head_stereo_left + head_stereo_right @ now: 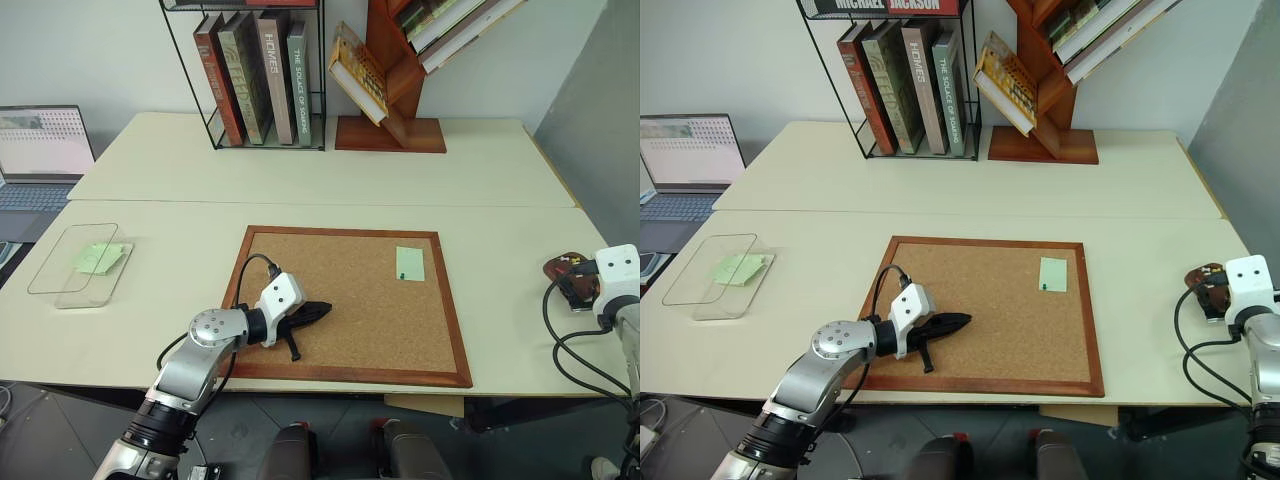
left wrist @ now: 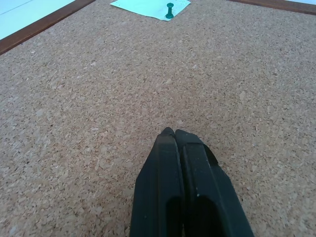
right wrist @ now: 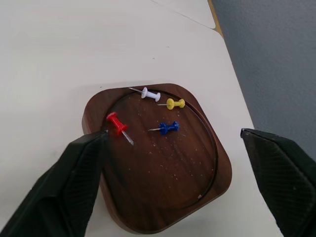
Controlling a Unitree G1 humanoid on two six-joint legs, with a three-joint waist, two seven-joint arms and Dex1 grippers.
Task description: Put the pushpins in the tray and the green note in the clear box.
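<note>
Up close — red pushpin (image 3: 116,123) lies inside tray (image 3: 197,202).

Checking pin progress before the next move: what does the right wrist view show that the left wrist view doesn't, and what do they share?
Right wrist view: the open right gripper over the tray, which holds red, white, yellow and blue pushpins. Left wrist view: the shut left gripper over the corkboard, and a green pushpin stuck in the green note. Shared: the pale tabletop.
</note>
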